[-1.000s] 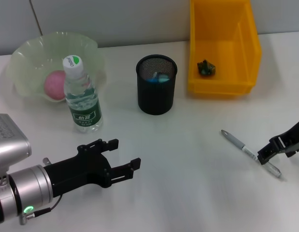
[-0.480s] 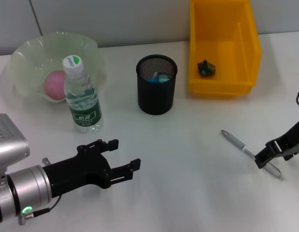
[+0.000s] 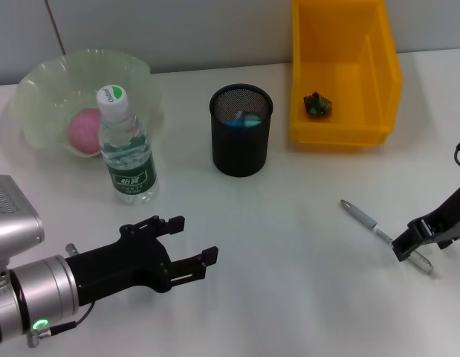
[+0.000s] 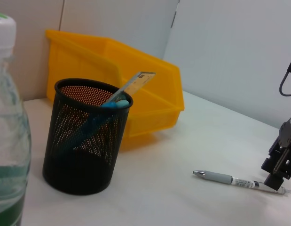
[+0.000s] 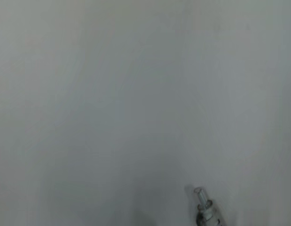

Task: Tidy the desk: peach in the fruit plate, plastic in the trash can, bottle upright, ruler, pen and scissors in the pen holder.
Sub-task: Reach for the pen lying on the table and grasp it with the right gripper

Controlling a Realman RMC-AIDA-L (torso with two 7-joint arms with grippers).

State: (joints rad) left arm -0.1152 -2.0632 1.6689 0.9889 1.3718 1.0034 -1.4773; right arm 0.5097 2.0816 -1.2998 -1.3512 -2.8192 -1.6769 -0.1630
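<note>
The pen [image 3: 377,230] lies flat on the white table at the right, also seen in the left wrist view as pen [image 4: 234,180]. My right gripper [image 3: 410,243] is low over its rear end; the pen's end [image 5: 204,210] shows in the right wrist view. My left gripper [image 3: 191,239] hovers open and empty at the front left. The peach [image 3: 84,132] rests in the green fruit plate [image 3: 44,82]. In front of the plate the bottle [image 3: 127,152] stands upright. The black mesh pen holder [image 3: 241,134] holds the ruler [image 4: 136,82] and blue-handled scissors [image 4: 114,104]. Crumpled plastic [image 3: 316,104] lies in the yellow trash can [image 3: 378,82].
The pen holder [image 4: 86,136] stands mid-table, between the bottle [image 4: 9,141] and the yellow trash can [image 4: 150,94]. A grey wall runs behind the table. Bare tabletop lies between the pen holder and the pen.
My right gripper has sunk slightly toward the pen's rear end. The pen has not moved. My left gripper has barely shifted.
</note>
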